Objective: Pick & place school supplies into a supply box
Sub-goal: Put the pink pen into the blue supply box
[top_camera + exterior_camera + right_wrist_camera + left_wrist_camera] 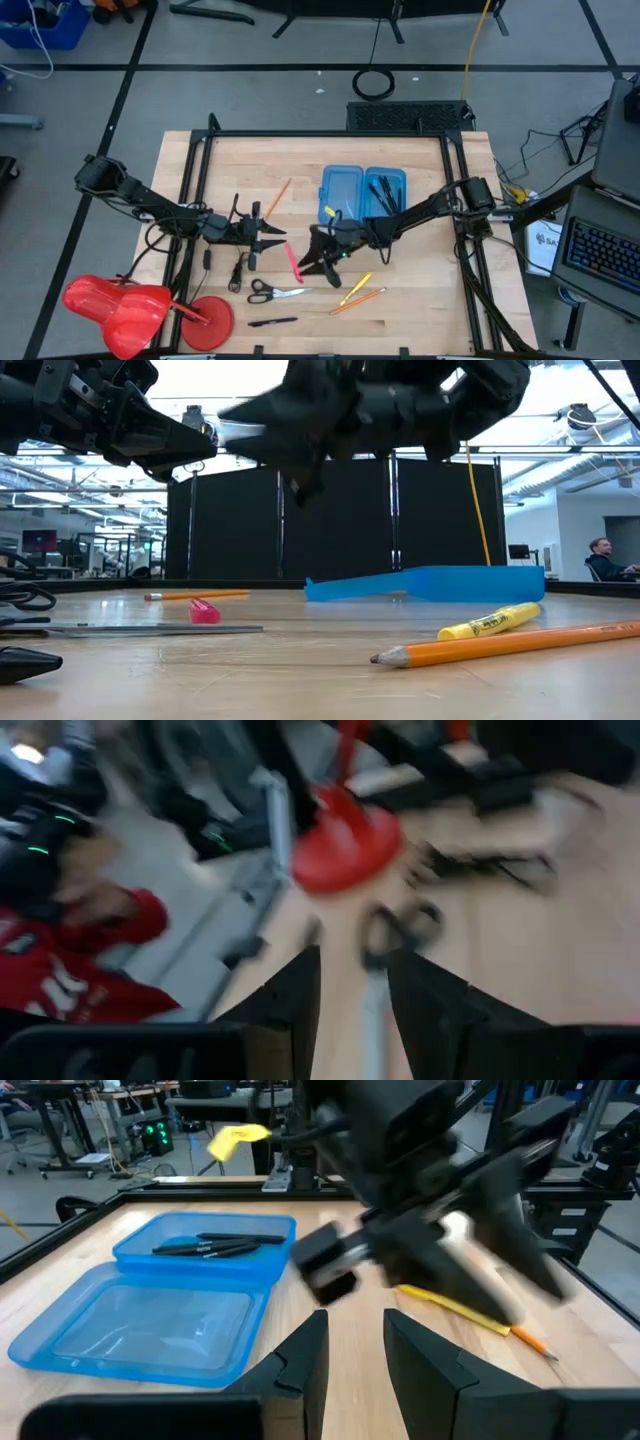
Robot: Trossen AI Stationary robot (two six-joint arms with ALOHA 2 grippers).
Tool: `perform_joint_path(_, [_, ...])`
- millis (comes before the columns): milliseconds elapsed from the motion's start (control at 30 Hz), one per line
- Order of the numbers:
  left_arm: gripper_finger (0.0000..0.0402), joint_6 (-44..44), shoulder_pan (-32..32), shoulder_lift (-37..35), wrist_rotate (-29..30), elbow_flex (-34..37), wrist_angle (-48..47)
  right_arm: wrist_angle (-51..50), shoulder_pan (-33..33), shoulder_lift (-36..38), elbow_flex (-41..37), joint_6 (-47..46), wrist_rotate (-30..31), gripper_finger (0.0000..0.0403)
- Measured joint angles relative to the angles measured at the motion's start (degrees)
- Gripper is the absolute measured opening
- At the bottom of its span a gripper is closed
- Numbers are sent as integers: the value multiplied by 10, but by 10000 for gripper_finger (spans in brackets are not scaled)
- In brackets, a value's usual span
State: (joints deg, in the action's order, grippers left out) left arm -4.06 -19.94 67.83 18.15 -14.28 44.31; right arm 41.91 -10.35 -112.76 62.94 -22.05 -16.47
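Observation:
The blue supply box [355,192] lies open at the table's far middle, with black pens [215,1244] in one half. My right gripper [311,264] hangs open and level above the table, just above the pink marker [295,262] and the scissors [400,928]; nothing is between its fingers. My left gripper [355,1320] stands open to the left of it, with nothing between its fingers. A yellow marker [357,285] and an orange pencil [360,298] lie flat near the front. Another pencil [277,197] lies left of the box, and a black pen [272,322] lies near the front edge.
A red plastic object [120,310] and a red disc [208,318] sit at the front left corner. A black frame [190,200] runs round the table. A looped cable [372,83] lies on the floor beyond the far edge. A person [605,560] sits far off in the room.

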Motion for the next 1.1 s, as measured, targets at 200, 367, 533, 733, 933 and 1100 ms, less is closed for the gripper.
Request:
perform_joint_path(200, [104, -10, 0, 0, 0, 0, -1, 3, -8, -7, 8, -46, 97, 107])
perform_joint_path(367, [104, -17, 0, 0, 0, 0, -1, -232, -27, -9, 76, -49, 254, 134])
perform_joint_path(533, [104, -35, 0, 0, 0, 0, -2, -344, -47, -23, 149, -70, 346, 180])
perform_joint_path(733, [104, -38, -4, 0, 0, 0, -5, -366, -61, -57, 180, -114, 342, 211])
perform_joint_path(933, [104, -36, -5, 0, -1, 0, -8, -377, -49, -111, 219, -135, 343, 214])
perform_joint_path(1100, [104, -25, -5, 0, -1, 0, -8, -413, -44, -129, 247, -139, 343, 214])
